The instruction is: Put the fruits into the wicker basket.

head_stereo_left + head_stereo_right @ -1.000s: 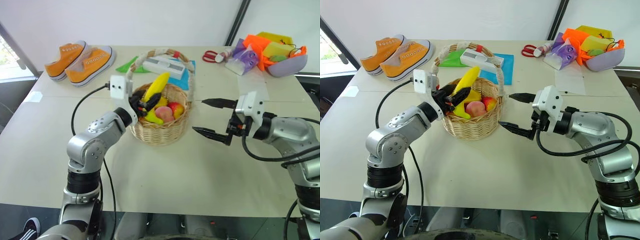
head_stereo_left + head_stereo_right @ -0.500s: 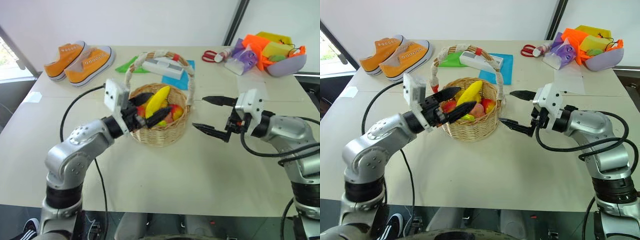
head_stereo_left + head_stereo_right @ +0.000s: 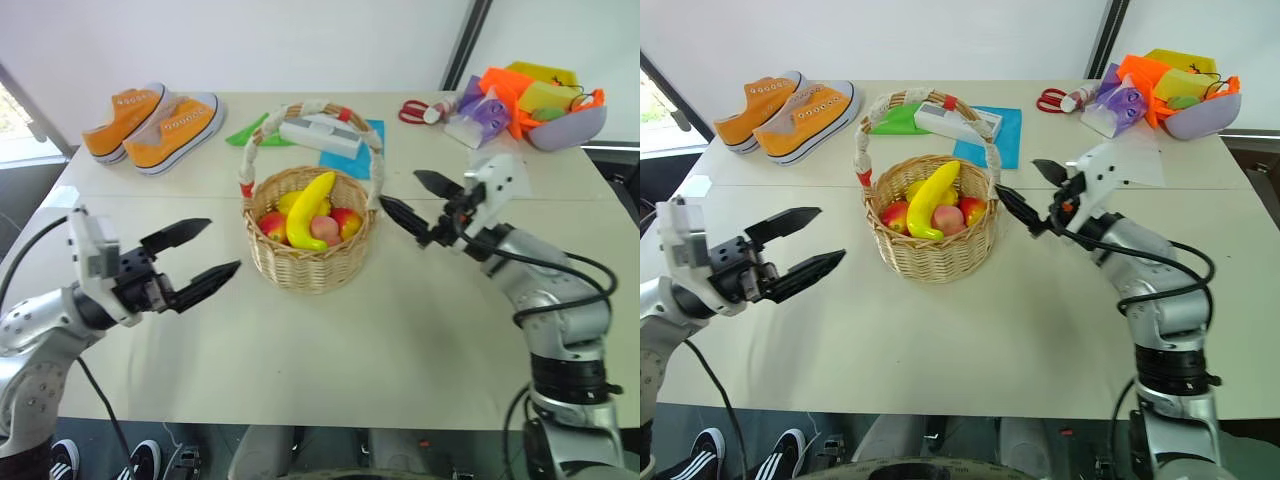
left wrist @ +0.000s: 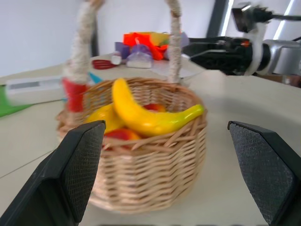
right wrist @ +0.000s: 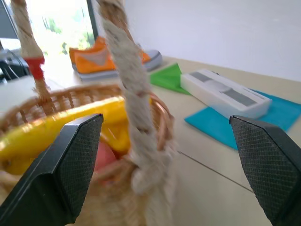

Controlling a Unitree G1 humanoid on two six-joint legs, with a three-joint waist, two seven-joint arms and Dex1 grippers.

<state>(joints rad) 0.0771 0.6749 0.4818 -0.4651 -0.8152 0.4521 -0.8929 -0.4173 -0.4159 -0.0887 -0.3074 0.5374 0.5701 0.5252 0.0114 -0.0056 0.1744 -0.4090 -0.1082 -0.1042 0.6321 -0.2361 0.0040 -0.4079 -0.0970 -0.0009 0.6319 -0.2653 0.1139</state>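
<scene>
Fruits in, both end effectors empty

Banana (image 3: 310, 207) and mango (image 3: 323, 229) lie in the wicker basket (image 3: 310, 262); the spread right end effector (image 3: 407, 211), at its 3 o'clock, could snag the handle, while the left end effector (image 3: 200, 252) stands spread at 9.

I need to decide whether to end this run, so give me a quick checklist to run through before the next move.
1. Banana inside the wicker basket: ok.
2. Red-and-yellow mango inside the basket: ok.
3. Left gripper open and holding nothing: ok.
4. Right gripper open and holding nothing: ok, though it is close beside the basket handle.
5. Basket upright on the table: ok.
6. No fruit left among the clutter by the lilac bowl: cannot tell.
</scene>
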